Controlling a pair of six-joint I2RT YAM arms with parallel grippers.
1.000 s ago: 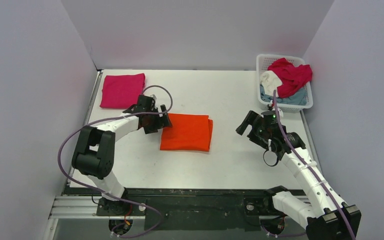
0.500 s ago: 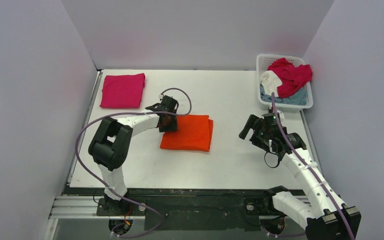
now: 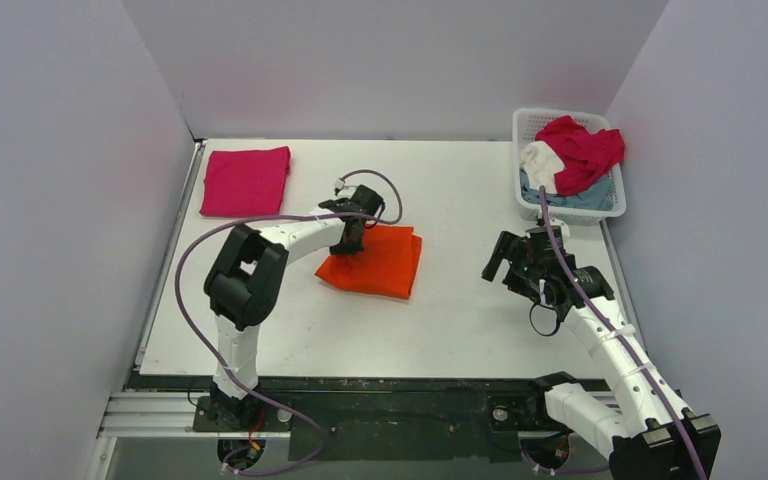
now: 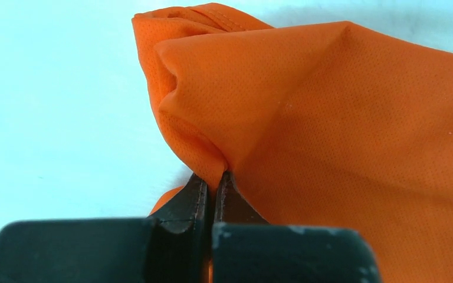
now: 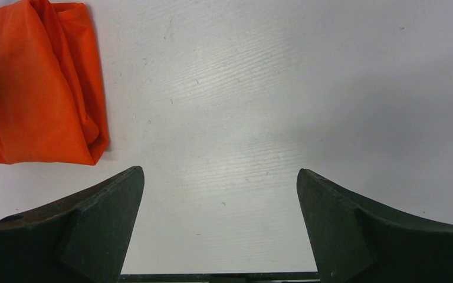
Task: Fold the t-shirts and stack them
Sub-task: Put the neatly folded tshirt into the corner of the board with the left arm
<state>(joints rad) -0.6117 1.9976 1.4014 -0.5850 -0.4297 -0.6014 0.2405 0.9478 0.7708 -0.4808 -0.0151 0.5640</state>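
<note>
A folded orange t-shirt [image 3: 378,262] lies in the middle of the table, also visible in the left wrist view [image 4: 342,135] and at the upper left of the right wrist view [image 5: 32,82]. My left gripper [image 3: 350,243] is shut on a pinched fold at the shirt's upper left edge, seen close up [image 4: 213,183]. A folded magenta-pink t-shirt [image 3: 245,181] lies flat at the far left. Crimson [image 3: 585,150], white [image 3: 540,160] and grey-blue [image 3: 585,200] t-shirts are heaped in the basket. My right gripper [image 3: 505,262] hovers open over bare table [image 5: 219,177], right of the orange shirt.
A white plastic lattice basket [image 3: 530,122] stands at the far right corner. Pale grey-white walls close in the table on the left, back and right. A black rail [image 3: 380,385] runs along the near edge.
My left gripper moved right onto the orange shirt's left edge and shut on it, bunching that corner inward. The right gripper shifted only slightly.
</note>
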